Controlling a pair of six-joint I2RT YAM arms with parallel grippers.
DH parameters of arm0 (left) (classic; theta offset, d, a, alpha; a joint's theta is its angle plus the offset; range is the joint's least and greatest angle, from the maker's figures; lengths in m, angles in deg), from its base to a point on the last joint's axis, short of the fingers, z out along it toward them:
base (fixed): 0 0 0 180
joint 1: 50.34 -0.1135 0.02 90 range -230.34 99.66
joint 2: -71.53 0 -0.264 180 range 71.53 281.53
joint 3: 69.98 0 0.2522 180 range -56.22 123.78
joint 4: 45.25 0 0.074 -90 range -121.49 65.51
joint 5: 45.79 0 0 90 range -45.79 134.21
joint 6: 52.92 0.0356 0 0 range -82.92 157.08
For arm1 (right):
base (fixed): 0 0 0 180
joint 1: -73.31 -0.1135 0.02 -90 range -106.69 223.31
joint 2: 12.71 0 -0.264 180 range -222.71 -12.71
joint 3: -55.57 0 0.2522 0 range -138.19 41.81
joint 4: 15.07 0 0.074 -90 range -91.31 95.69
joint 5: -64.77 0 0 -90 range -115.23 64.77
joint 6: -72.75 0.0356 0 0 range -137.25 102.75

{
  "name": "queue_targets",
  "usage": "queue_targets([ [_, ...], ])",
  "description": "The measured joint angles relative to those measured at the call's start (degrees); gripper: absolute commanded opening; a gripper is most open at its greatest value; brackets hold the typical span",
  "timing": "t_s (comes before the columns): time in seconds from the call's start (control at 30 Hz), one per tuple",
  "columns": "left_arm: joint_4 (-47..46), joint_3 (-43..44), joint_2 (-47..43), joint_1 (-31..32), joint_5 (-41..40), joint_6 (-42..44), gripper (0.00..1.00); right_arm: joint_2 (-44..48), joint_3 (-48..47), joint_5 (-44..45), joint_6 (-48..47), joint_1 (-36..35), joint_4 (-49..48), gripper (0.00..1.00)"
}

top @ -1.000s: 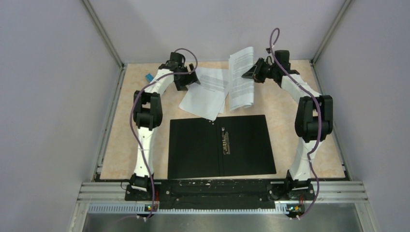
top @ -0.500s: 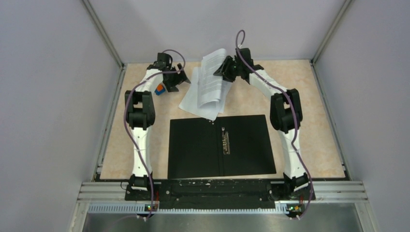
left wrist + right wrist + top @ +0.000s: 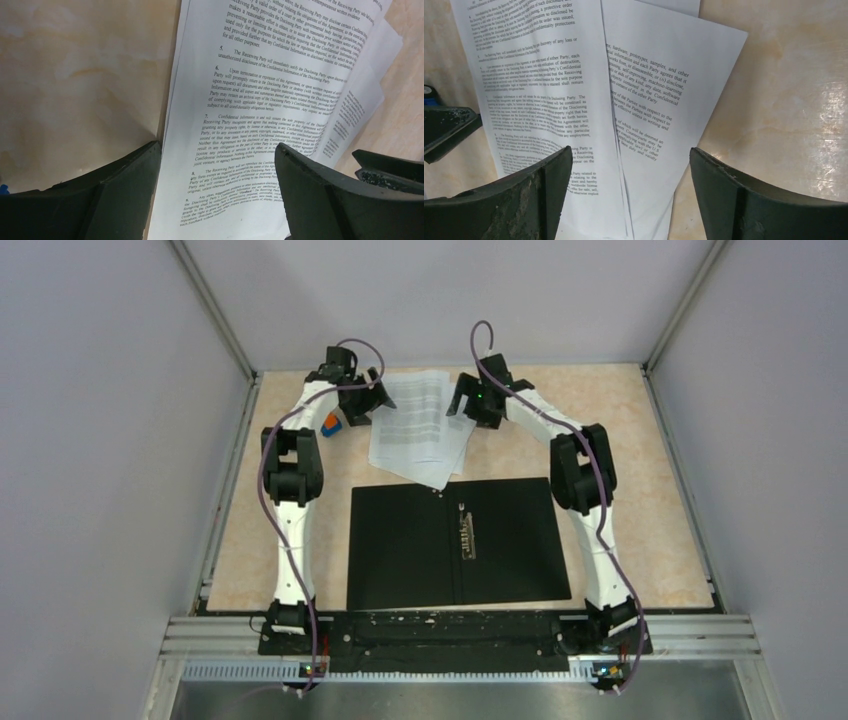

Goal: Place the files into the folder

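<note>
Plainly outside: papers piled beyond the open folder

The folder (image 3: 400, 540) lies open and flat on the table (image 3: 640, 490), in the middle of its width and towards the near edge. Both black inner halves face up, and the metal clip (image 3: 467, 530) runs along the spine, a little right of centre. No sheet lies on either half.

The files (image 3: 420, 425) sit in a loose, fanned pile on the far side of the folder, about midway between the left and right edges of the table. The printed sides face up. The top sheet lies fairly square and the ones below it are skewed out to the right and towards the folder. The nearest corner of the middle sheet reaches the folder's far edge. Whether it only touches or slightly overlaps cannot be told.

The left gripper (image 3: 365, 400) is at the left side of the pile. Its fingers (image 3: 125, 190) are spread wide, with the left margin of the top sheet showing between them. The right gripper (image 3: 465, 402) is at the right side of the pile. Its fingers (image 3: 524, 200) are also spread wide above the overlapping sheets and grip nothing.

A small blue-and-orange toy block (image 3: 330, 423) lies on the table just left of the left gripper, towards the far left corner
</note>
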Motion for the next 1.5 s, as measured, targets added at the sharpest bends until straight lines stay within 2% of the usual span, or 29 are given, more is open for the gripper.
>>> queue_targets([
  [0.2, 1.7, 4.6, 2.3, 0.2, -2.3, 2.9, 0.92, 4.4, 11.1, -3.8, -0.8, 1.7, -6.4, 0.96],
  [0.47, 0.9, 7.5, 4.0, 0.7, -5.9, 5.6, 0.94, 6.1, 16.2, -7.1, 1.1, 3.5, -13.7, 0.97],
  [0.7, -2.0, 11.4, 7.1, 1.7, -5.3, 5.6, 0.94, 3.6, 13.4, -9.4, 2.2, 3.5, -15.5, 0.97],
  [0.87, -4.4, 11.9, 7.9, 3.4, -3.5, 5.6, 0.93, -2.9, 3.5, -11.7, 2.6, 3.3, -15.3, 0.97],
  [1.0, -4.9, 11.8, 8.0, 5.3, -2.4, 5.6, 0.93, -8.6, -6.8, -12.5, 1.9, 3.2, -12.0, 0.97],
  [1.07, -5.2, 11.4, 7.9, 5.9, -2.7, 5.6, 0.93, -9.4, -8.8, -12.2, 1.1, 3.2, -10.0, 0.97],
  [1.2, -5.7, 8.5, 6.1, 6.1, -4.0, 6.0, 0.93, -8.9, -8.5, -12.2, -0.1, 4.0, -8.5, 0.97],
  [1.5, -0.8, 5.2, 2.9, 6.2, -9.0, 8.7, 0.95, -2.0, 1.5, -12.5, -3.3, 4.7, -5.8, 0.98],
])
